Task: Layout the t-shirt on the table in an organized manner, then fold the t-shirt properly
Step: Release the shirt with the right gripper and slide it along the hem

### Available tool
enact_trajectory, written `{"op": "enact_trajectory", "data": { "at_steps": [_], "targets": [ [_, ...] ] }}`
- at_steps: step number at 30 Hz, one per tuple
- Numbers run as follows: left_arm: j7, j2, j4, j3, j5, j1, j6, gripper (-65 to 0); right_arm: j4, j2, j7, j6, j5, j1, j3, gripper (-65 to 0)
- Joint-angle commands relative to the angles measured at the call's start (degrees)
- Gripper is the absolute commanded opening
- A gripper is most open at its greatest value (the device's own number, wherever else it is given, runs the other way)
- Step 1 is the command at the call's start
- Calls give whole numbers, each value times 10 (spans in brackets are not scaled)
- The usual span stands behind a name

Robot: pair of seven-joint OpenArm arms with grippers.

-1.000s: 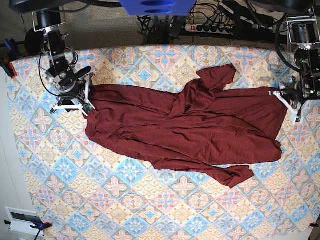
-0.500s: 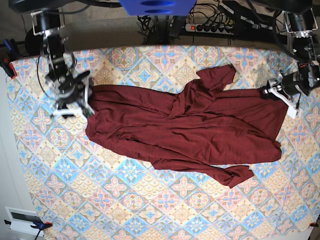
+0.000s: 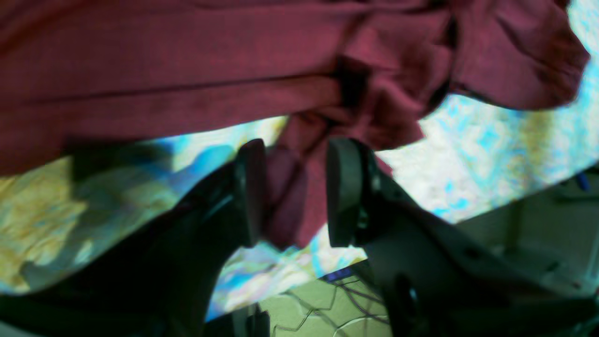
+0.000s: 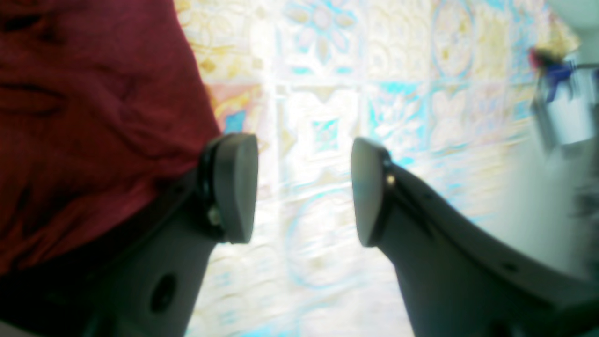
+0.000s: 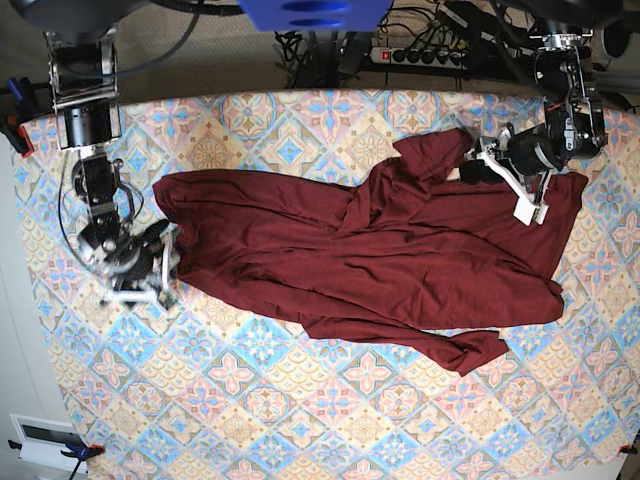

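Covering most of the view, the table (image 5: 300,420) has a busy pastel tile cloth, and the shirt (image 5: 360,260) sprawls across the middle of it, rumpled, running left to right with a sleeve poking toward the far side and another flap trailing near-right. Nowhere near laid out flat yet, I'd say.

The left gripper (image 3: 292,192) sits at the far right, over the shirt's edge. Its jaws are partway apart with a bunched fold of maroon fabric lying on the table well below the pads; there's nothing between them.

The right gripper (image 4: 304,187) is at the left end, just beside the shirt's edge. Its jaws are spread wide with nothing but tablecloth between them, one pad right at the fabric's border.

Handling-wise: this looks like thin, floppy knit, light and prone to dragging and bunching. My guess is to pinch corners or hems, shoulders or bottom edge, one per side, and pull taut to smooth it.
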Motion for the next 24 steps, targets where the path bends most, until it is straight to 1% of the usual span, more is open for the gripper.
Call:
{"op": "enact_trajectory", "data": {
  "at_steps": [1,5,8,12,19,24],
  "targets": [
    [-4,-5,10,-1,-10,0,0,-435,-8,3,5,4,21,15,0,-349],
    [-4,-5,10,-1,-10,0,0,-435,-49,3,6,4,84,57,-1,-349],
    [-4,1,10,-1,-9,0,0,-435,-64,3,17,4,102,63,-1,-349],
    [-4,8,8,0,-9,0,0,-435,-78,2,17,4,103,63,-1,-349],
    [-4,8,7,0,-9,0,0,-435,-79,0,17,5,103,63,-1,-349],
    [-4,8,7,0,-9,0,0,-435,-106,-19,17,5,104,63,-1,-349]
  ]
}}
